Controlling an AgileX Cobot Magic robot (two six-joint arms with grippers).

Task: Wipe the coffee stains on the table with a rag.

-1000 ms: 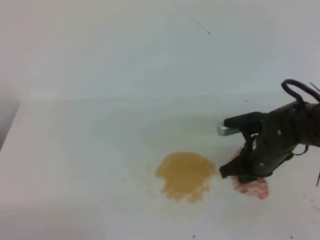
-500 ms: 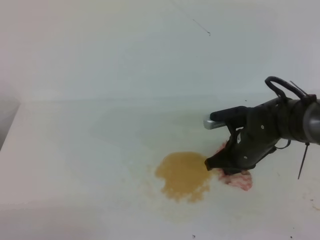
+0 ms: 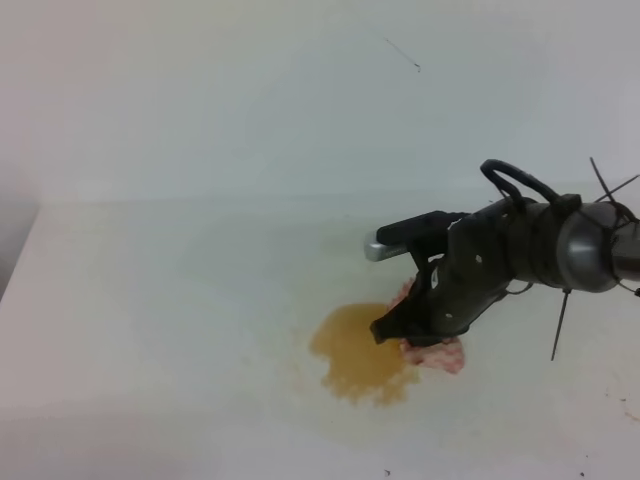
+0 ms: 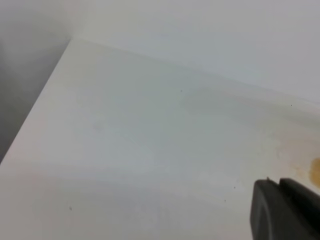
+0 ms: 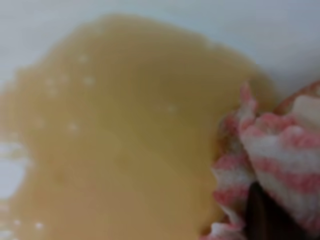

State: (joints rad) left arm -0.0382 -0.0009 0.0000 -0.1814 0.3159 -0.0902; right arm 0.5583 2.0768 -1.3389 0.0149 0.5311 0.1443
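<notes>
Rag (image 3: 437, 354) clenched in right gripper (image 3: 392, 330) at edge of coffee stains (image 3: 358, 353) on table (image 3: 160, 300); left gripper state unclear.

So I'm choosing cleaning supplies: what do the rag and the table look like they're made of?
The rag looks like soft woven cloth, probably cotton: pink-red and white stripes, bunched folds, fuzzy edges, damp-looking where it meets the coffee stain. The table looks like a hard, smooth white surface, perhaps laminate or painted board: the liquid pools on it rather than soaking in. Neither is certain.
</notes>
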